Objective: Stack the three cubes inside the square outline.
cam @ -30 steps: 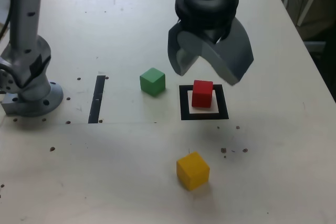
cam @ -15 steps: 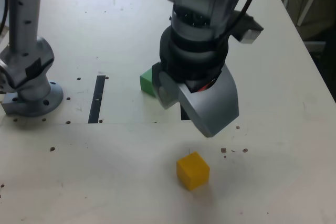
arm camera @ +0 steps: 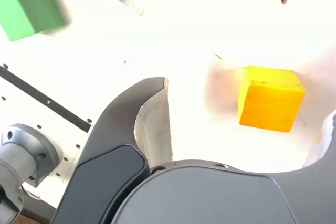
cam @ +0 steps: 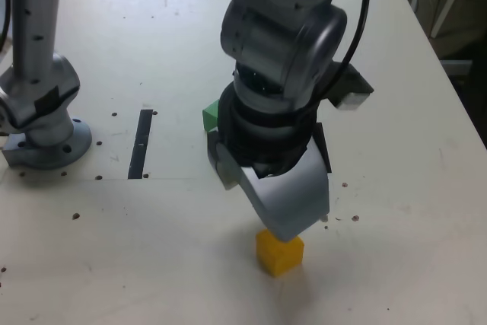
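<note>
Table: pale, mostly bare. Gripper: jaws spread wide, holding nothing, low over yellow cube, cube between jaws in wrist view. Square outline: mostly hidden behind arm; red cube not visible. Green cube: just beside outline. Step in hand, by my reading: grasp yellow. Advice: centre cube between jaws, align with flat faces, descend fully before closing.

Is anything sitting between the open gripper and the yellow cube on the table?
Nothing visible. In the wrist view the small matte yellow cube sits in the open gap between the grey gripper's jaws, with only bare pale table around it.
</note>
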Tool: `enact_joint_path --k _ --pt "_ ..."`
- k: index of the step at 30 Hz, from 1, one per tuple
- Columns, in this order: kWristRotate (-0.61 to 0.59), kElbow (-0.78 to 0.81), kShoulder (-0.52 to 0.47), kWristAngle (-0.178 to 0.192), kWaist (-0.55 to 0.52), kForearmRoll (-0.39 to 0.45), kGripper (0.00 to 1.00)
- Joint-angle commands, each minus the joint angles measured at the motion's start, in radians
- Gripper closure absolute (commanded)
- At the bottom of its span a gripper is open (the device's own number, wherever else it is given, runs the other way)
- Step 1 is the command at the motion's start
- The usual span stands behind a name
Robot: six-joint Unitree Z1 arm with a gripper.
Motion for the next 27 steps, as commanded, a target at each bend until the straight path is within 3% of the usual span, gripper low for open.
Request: enact_joint_path --k 1,17,23,27 --pt "-0.003 -0.005 0.014 -0.005 -0.009 -0.007 0.01" --pt "-0.01 -0.018 0.11 -0.039 -0.021 -0.063 0.07" --pt "-0.017 -0.025 0.129 -0.047 -0.021 -0.067 0.16" --pt "-0.034 -0.033 0.142 -0.046 -0.023 -0.068 0.27"
